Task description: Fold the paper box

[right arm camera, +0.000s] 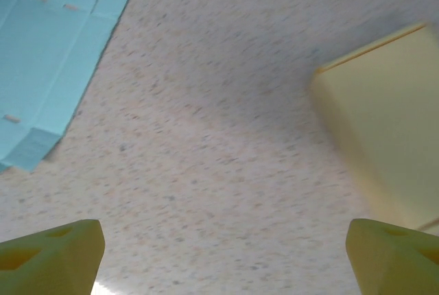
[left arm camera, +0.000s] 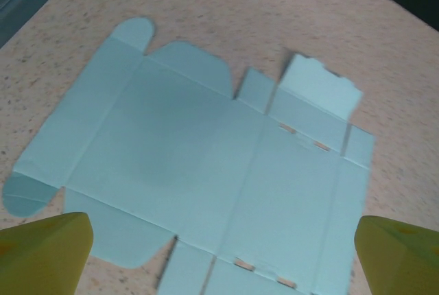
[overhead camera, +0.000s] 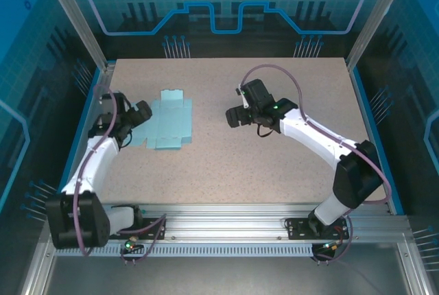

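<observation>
Paper box (overhead camera: 168, 122): we see it as an unfolded light-blue blank, lying on the left half of the speckled table (overhead camera: 274, 171) with its panels and flaps spread out.
End flap (left arm camera: 319, 92): from the left wrist we see one flap at the far side tilted up off the surface, while the other panels lie flat.
Left gripper (overhead camera: 139, 118): we find it at the blank's left edge, its yellow fingertips (left arm camera: 44, 254) spread wide with nothing clamped between them and the blank lying beneath.
Contact: we see that the left fingertips do not touch the paper.
Right gripper (overhead camera: 235, 114): we see it to the right of the blank and apart from it, over bare table, jaws wide apart and holding nothing.
</observation>
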